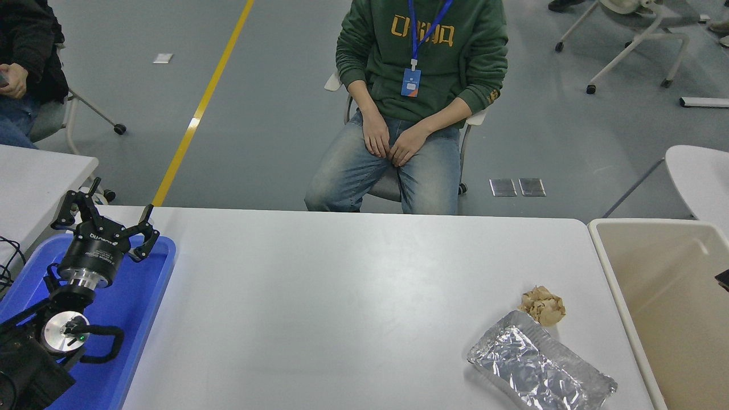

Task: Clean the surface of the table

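The white table surface (342, 296) fills the lower middle of the head view. On its right part lie a crumpled brown paper ball (544, 306) and, just in front of it, a silver foil bag (541, 370). My left gripper (111, 208) is parked open over the blue tray at the lower left, holding nothing. Of my right gripper (723, 278) only a black sliver shows at the right edge, above the beige bin and well right of the paper ball.
A beige bin (606, 267) stands against the table's right end. A blue tray (154, 296) sits at the table's left end under my left arm. A person in a green hoodie (421, 62) sits at the far side, hands in lap.
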